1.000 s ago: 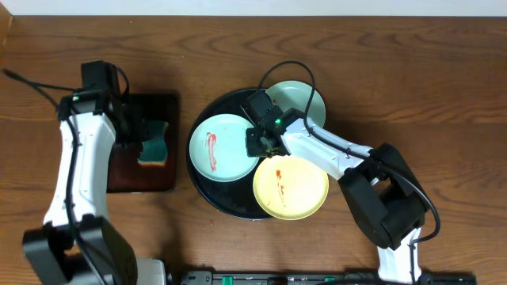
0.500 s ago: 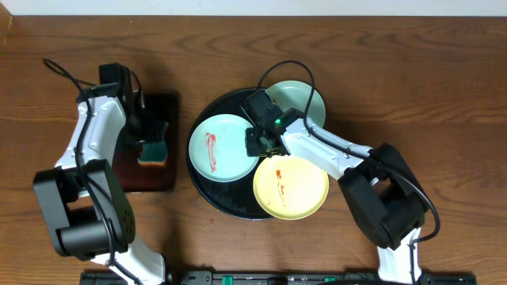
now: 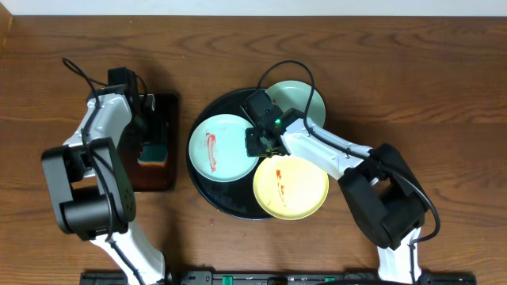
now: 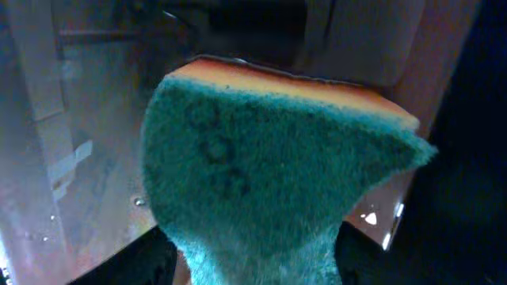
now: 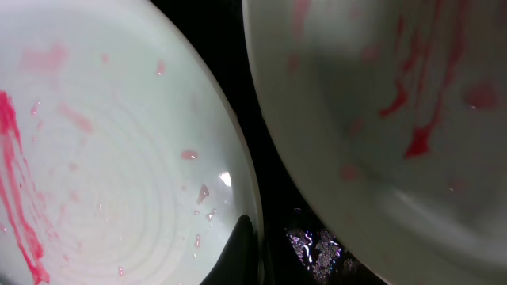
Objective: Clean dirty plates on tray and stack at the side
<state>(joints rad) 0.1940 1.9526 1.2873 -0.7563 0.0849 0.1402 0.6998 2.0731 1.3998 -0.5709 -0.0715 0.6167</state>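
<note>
Three plates lie on the round black tray point(image 3: 230, 108): a pale blue one point(image 3: 218, 148) with a red smear at the left, a pale yellow one point(image 3: 291, 188) with a red smear at the front, and a mint one point(image 3: 299, 101) at the back. My right gripper point(image 3: 255, 144) is shut on the blue plate's right rim; in the right wrist view one dark finger point(image 5: 242, 249) lies on that rim point(image 5: 119, 158), with the mint plate beside it. My left gripper point(image 3: 151, 141) is closing on a green and yellow sponge point(image 4: 269, 182), low over the rectangular tray.
The small rectangular dark tray point(image 3: 165, 179) lies left of the black tray, under the sponge point(image 3: 154, 153). Wet glossy black tray surface point(image 5: 317, 245) shows between the blue and mint plates. Bare wooden table point(image 3: 444, 95) surrounds both trays.
My left arm has swung its elbow in and folded up, while its gripper stays over the rectangular tray with the sponge. The right arm and the plates have not moved.
</note>
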